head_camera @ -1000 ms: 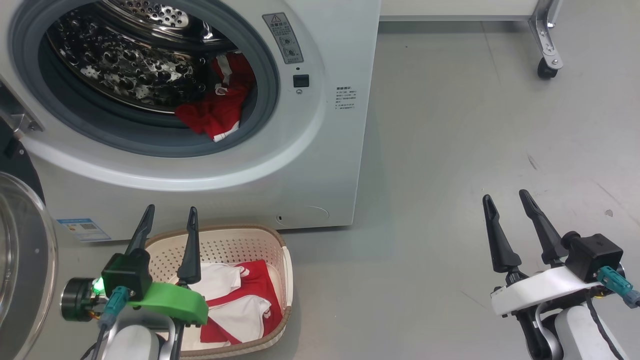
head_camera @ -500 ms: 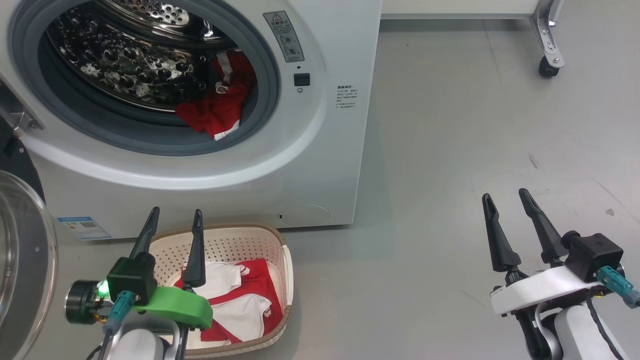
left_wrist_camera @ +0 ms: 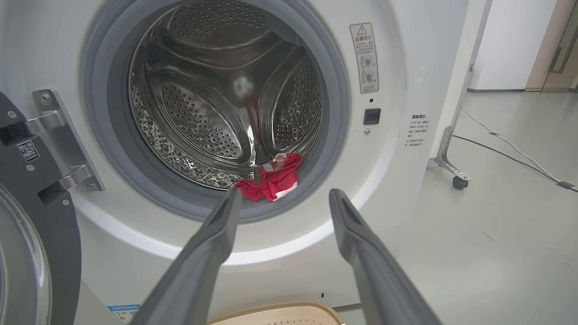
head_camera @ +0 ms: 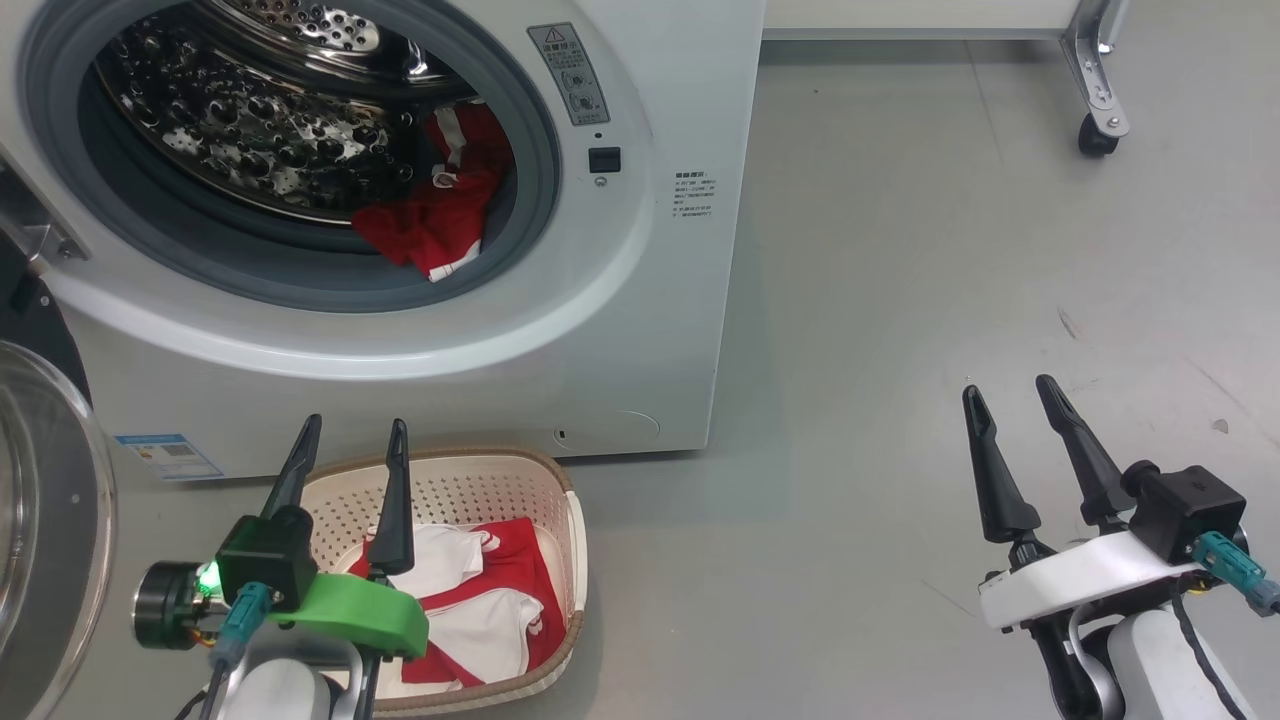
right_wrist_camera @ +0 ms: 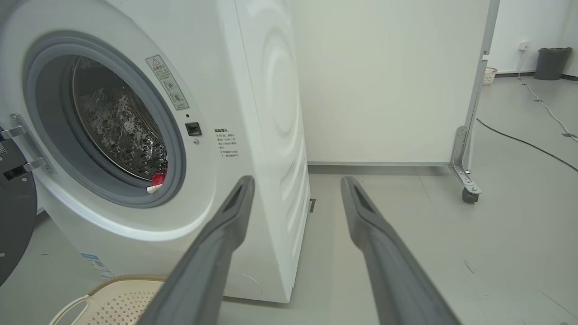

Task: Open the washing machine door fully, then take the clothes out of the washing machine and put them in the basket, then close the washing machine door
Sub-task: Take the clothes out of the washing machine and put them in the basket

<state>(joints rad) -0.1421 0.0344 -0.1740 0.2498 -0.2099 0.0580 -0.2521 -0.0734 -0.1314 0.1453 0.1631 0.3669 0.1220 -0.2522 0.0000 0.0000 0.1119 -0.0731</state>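
We are holding our left gripper point(head_camera: 355, 423) with its two dark fingers spread apart and nothing between them. It is hovering over the left part of the basket point(head_camera: 572, 540), fingers pointing towards the washing machine point(head_camera: 640, 330). Our right gripper point(head_camera: 1008, 387) is likewise standing spread and empty, well apart to the right over the grey floor point(head_camera: 900, 300). Below the left fingers the cream basket is sitting on the floor just in front of the machine's lower front panel, and part of the clothes point(head_camera: 485, 600), red with white panels, is lying crumpled inside it. Further out, the machine's round mouth is gaping, ringed in grey rubber, and we are seeing a red garment point(head_camera: 430, 225) with white trim resting at the lower right of the steel drum point(head_camera: 230, 120), close to the rubber ring. In the left wrist view that garment is showing just above the gap between our fingertips. The washing machine door point(head_camera: 45, 500) is hanging swung out at the far left, its clear glass bowl showing at the head view's left edge.
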